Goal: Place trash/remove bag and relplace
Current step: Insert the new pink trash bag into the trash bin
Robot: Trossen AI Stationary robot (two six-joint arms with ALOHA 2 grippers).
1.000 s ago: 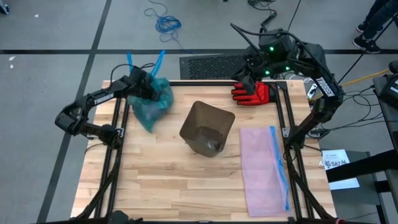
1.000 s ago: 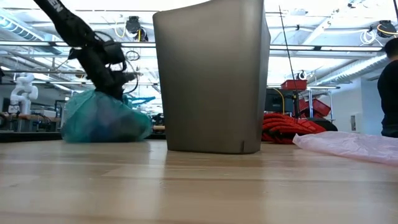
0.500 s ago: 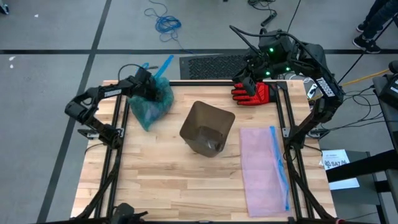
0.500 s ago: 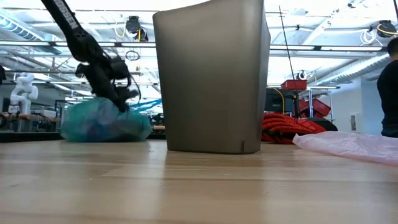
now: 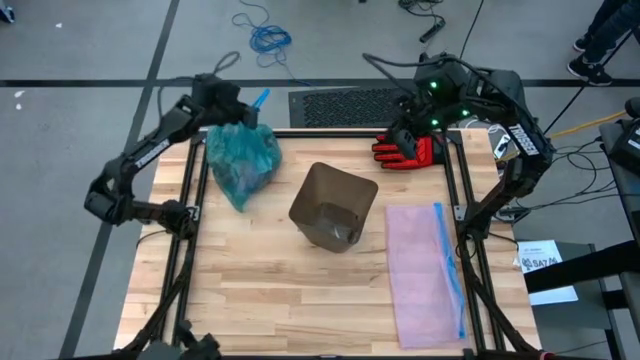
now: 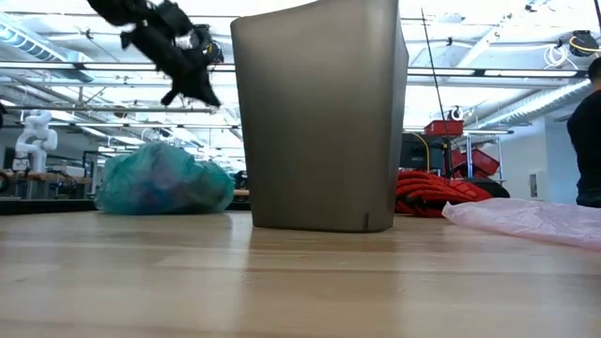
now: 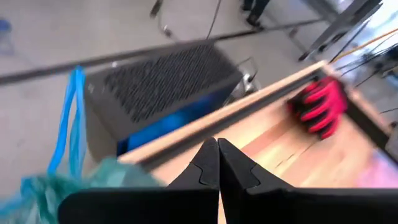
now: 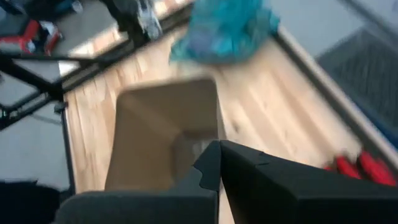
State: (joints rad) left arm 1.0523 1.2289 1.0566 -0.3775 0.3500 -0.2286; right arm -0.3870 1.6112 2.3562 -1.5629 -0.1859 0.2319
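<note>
Lifting left claw (image 5: 232, 103), bag (image 5: 241, 160) released

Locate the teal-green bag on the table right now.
In the high view the teal-green bag lies at the table's far left corner, left of the brown bin, with the shut left gripper above its far end, not touching it.

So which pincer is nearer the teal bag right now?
Left. The left pincer hangs shut just above the teal bag at its far edge; the right pincer is across the table, over the red glove.
</note>
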